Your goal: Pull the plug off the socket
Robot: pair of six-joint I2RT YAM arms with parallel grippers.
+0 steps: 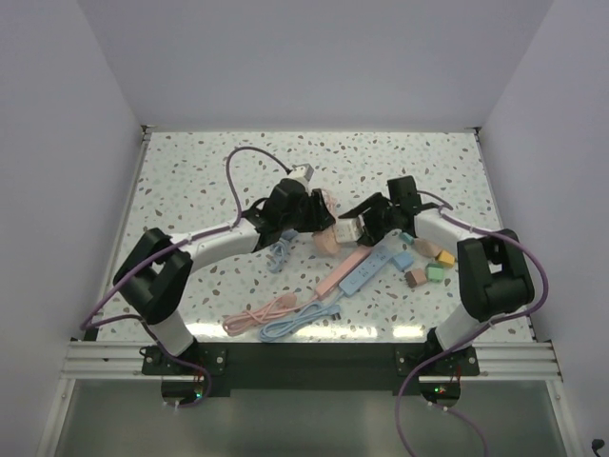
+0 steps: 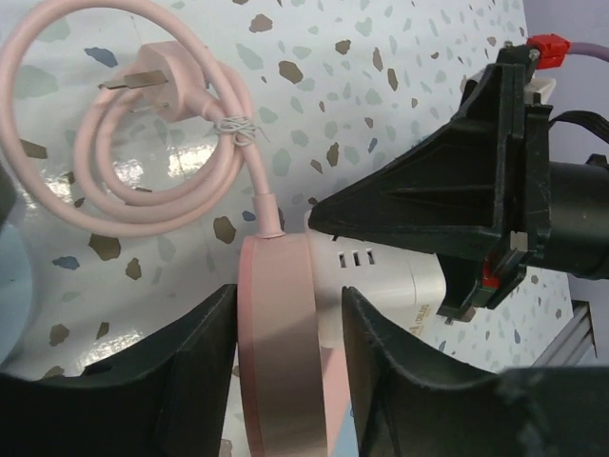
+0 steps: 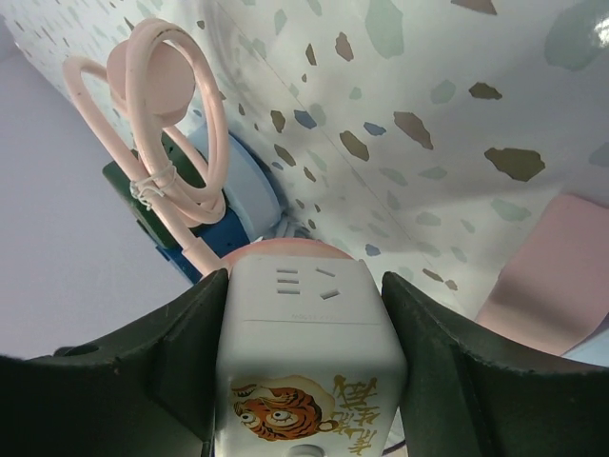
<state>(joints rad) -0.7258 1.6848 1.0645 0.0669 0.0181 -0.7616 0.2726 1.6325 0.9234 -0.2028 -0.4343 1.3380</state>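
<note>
Left pincer (image 2: 288,373) stands open around the pink round-edged plastic socket block (image 2: 276,324) over the speckled desk (image 1: 400,162). Right pincer (image 3: 304,386) grips, set fairly wide, the white plastic cube plug with tiger sticker (image 3: 304,314), seated in the block between the arms. Opposed grips should permit a straight separating pull.

Robotics laboratory cell: speckled terrazzo surface (image 1: 190,171) enclosed by plain white walls (image 1: 314,57) at 9, 12 and 3 o'clock; aluminium mounting rail (image 1: 100,360) at 6 o'clock.
</note>
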